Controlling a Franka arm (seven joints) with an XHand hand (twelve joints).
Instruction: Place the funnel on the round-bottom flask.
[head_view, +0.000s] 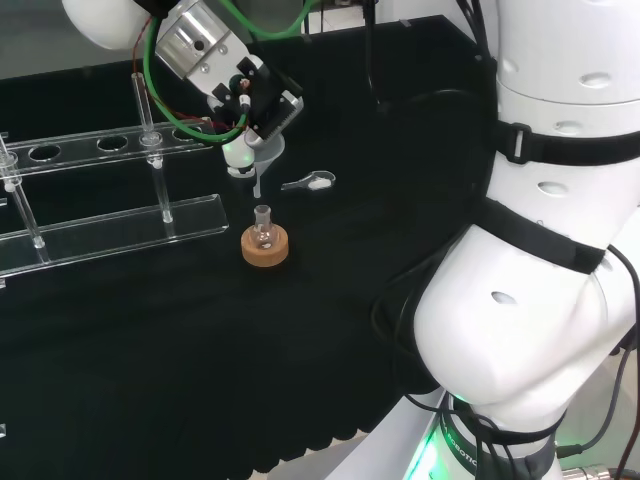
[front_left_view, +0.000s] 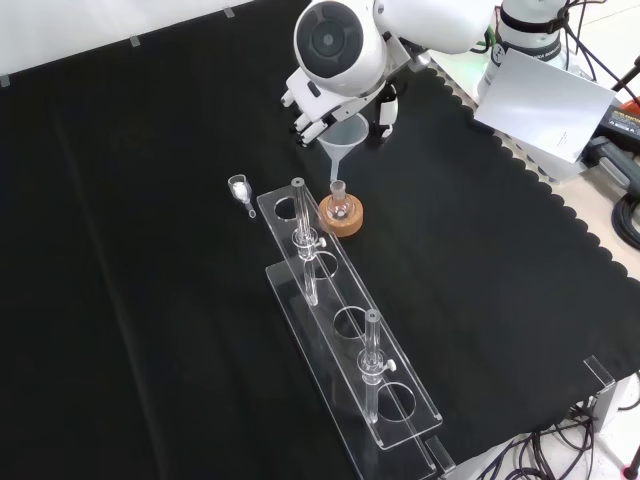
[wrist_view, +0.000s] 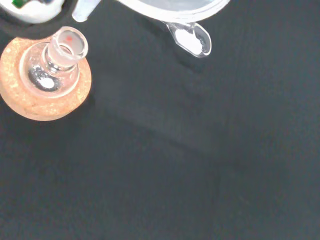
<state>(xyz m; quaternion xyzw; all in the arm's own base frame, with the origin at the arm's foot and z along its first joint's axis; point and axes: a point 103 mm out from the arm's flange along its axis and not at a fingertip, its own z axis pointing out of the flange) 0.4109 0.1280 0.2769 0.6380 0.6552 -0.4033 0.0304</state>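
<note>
Your clear conical plastic funnel (front_left_view: 342, 140) hangs in the air, pinched at its rim by the curled fingers of the black and white hand (head_view: 252, 100), stem pointing down so it can drop straight into an opening. Its tip sits just above and slightly off the open neck of the small clear glass round-bottom flask (head_view: 263, 226), not yet inside. The flask rests in a round cork ring stand (front_left_view: 341, 216), which keeps it upright on the black-clothed worktop (front_left_view: 140, 300). You probably need a small sideways correction, then a descent.
</note>
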